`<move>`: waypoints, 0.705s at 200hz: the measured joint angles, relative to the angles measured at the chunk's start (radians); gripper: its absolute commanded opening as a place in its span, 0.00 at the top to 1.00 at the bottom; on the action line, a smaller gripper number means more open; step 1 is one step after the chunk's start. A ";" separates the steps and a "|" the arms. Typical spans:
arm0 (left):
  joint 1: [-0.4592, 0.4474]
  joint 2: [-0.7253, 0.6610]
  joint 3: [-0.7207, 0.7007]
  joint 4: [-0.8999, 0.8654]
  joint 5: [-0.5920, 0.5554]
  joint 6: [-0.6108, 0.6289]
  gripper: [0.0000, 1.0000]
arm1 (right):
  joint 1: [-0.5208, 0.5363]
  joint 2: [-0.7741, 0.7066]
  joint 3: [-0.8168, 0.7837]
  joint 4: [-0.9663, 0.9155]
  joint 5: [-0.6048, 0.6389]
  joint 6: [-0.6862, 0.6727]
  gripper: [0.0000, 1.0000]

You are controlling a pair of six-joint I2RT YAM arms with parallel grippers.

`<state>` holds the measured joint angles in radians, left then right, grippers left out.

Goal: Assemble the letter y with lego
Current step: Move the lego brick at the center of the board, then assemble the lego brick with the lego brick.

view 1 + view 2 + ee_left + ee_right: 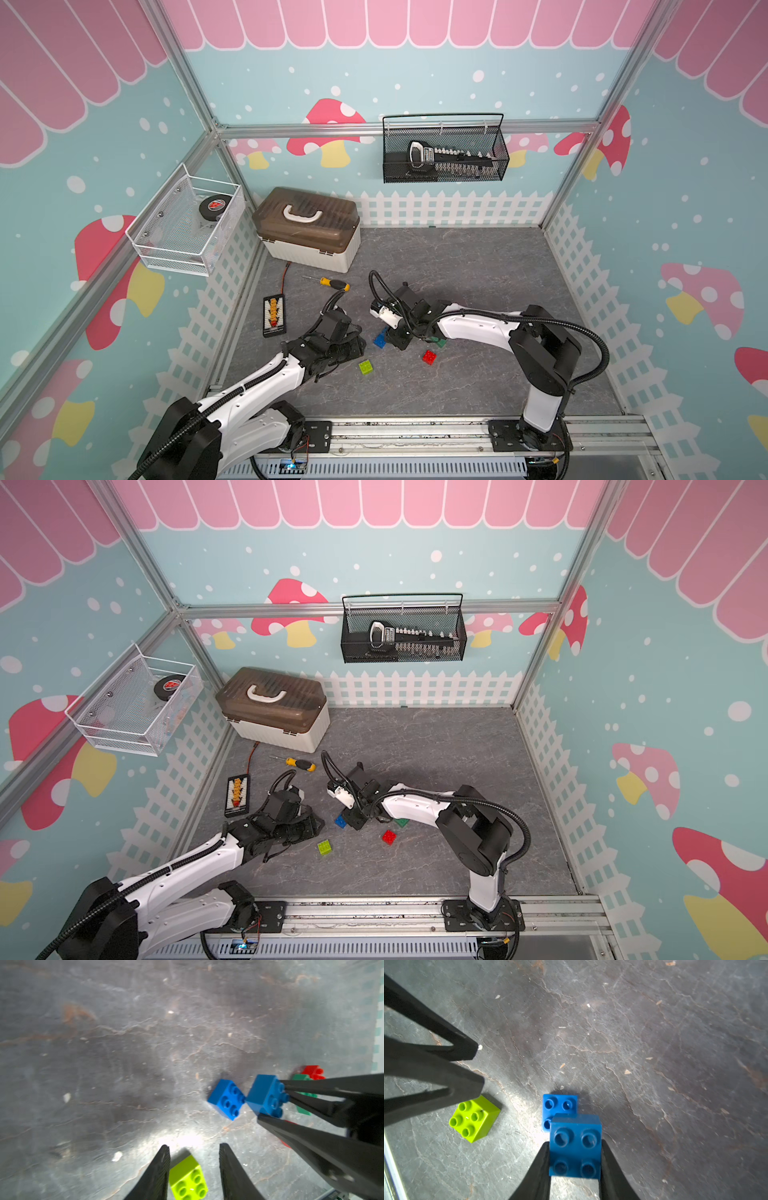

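In the right wrist view the right tool (pixel 575 1142) is clamped on a blue brick (pixel 576 1132), raised just beside the second blue brick (pixel 559 1104) on the tabletop (pixel 654 1043); lowered off-square, I judge the studs may miss and skid that loose brick away. In the left wrist view the left tool (pixel 194 1146) hangs partly open, empty, over the lime brick (pixel 188 1178). In both top views no letter y exists yet, and the white wire basket (pixel 174 257) holds a black roll (pixel 214 205), the black mesh basket (pixel 353 621) a long black implement (pixel 399 638); the closed toolbox (pixel 307 245) hides its contents.
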<state>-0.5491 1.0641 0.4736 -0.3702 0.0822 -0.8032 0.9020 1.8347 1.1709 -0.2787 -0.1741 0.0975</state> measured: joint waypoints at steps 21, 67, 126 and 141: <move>0.011 0.000 -0.019 -0.004 0.000 -0.001 0.58 | 0.010 0.016 0.014 -0.005 -0.002 0.000 0.72; 0.014 -0.020 -0.037 -0.002 0.000 -0.002 0.52 | 0.016 0.022 0.016 -0.017 0.001 -0.009 0.72; 0.023 -0.023 -0.040 0.024 0.004 -0.003 0.39 | 0.017 0.027 0.016 -0.042 0.002 -0.020 0.72; 0.024 -0.023 -0.047 0.040 0.010 -0.005 0.34 | 0.020 0.027 0.016 -0.042 0.002 -0.022 0.73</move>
<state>-0.5255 1.0412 0.4267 -0.3298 0.0917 -0.8078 0.9218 1.8614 1.1873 -0.3210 -0.1722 0.0753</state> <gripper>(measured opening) 0.636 0.325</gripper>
